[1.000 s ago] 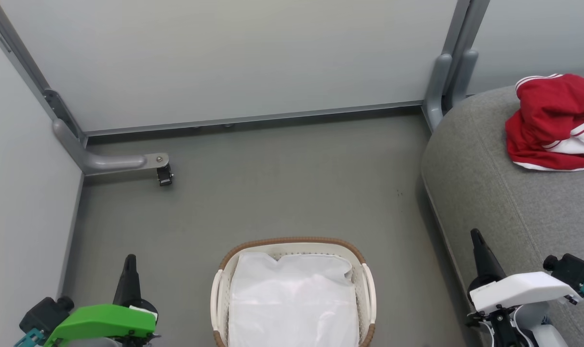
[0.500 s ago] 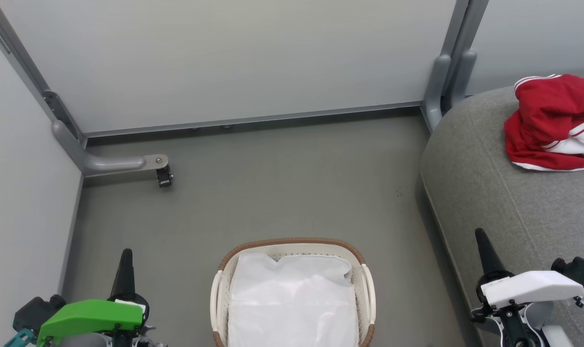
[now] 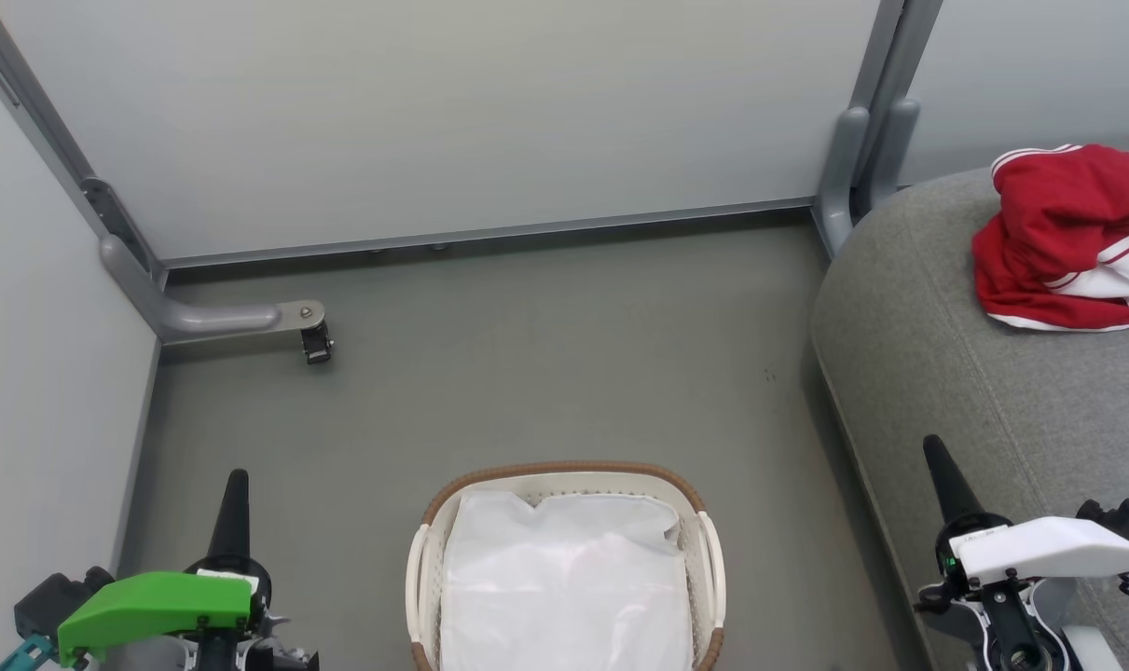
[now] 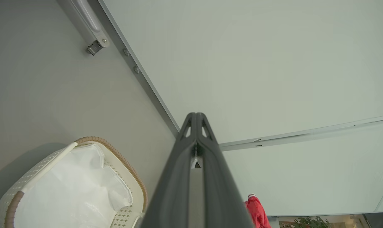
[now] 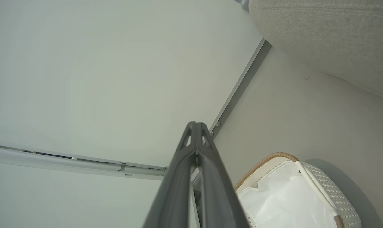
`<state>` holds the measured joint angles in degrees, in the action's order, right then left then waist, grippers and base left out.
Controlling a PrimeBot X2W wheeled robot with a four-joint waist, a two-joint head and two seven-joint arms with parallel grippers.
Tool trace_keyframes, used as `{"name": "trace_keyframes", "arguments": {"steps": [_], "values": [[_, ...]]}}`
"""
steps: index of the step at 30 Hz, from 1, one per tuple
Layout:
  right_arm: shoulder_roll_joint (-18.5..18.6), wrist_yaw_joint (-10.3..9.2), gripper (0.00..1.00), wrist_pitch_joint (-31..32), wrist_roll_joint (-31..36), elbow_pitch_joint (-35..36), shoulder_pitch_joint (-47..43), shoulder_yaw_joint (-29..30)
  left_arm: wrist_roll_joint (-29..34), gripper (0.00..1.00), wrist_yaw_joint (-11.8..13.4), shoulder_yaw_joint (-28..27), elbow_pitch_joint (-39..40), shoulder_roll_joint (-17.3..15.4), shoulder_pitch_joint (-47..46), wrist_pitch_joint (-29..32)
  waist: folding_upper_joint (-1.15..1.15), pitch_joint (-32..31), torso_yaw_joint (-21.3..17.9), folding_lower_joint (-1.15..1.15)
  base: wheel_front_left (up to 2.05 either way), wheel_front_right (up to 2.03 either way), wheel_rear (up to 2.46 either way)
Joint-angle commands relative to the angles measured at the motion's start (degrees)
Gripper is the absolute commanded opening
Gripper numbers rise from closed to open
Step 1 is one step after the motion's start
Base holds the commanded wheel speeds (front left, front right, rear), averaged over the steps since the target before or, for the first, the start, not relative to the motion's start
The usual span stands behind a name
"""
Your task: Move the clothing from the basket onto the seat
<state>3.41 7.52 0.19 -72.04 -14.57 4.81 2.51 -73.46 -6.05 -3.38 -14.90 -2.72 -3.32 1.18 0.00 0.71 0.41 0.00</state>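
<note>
Red cloth with white panels and thin stripe trim, the clothing point(image 3: 1067, 238), is seen heaped on the grey woven seat point(image 3: 974, 401), well to the right of the basket point(image 3: 564, 469) and farther from the robot. The basket is set on the grey floor point(image 3: 527, 354), and its inside is covered by a plain white sheet point(image 3: 564, 587). The left end effector point(image 3: 233, 480) is held left of the basket, above the floor, with its two dark fingers pressed together. The right end effector point(image 3: 932, 447) is held right of the basket, over the seat's near edge, with its fingers likewise pressed together. A pale wall panel point(image 3: 452, 121) is seen beyond the basket.
</note>
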Motion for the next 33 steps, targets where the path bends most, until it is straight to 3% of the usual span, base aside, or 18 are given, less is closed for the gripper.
{"name": "trace_keyframes", "arguments": {"steps": [1,33], "values": [[0.47,-0.03,0.00,0.36,-1.52,0.54,1.03,0.29,-1.40,0.00,-0.32,-0.29,0.58,-0.28,-1.48,0.34,0.00,-0.01,-0.01,0.00,0.00,0.00,0.00],[0.36,-0.03,0.00,4.40,-16.27,0.69,1.51,2.46,-14.65,0.00,-1.26,-2.62,0.90,-0.31,-2.85,4.26,0.00,-0.38,-0.29,0.00,0.00,0.00,0.00]]}}
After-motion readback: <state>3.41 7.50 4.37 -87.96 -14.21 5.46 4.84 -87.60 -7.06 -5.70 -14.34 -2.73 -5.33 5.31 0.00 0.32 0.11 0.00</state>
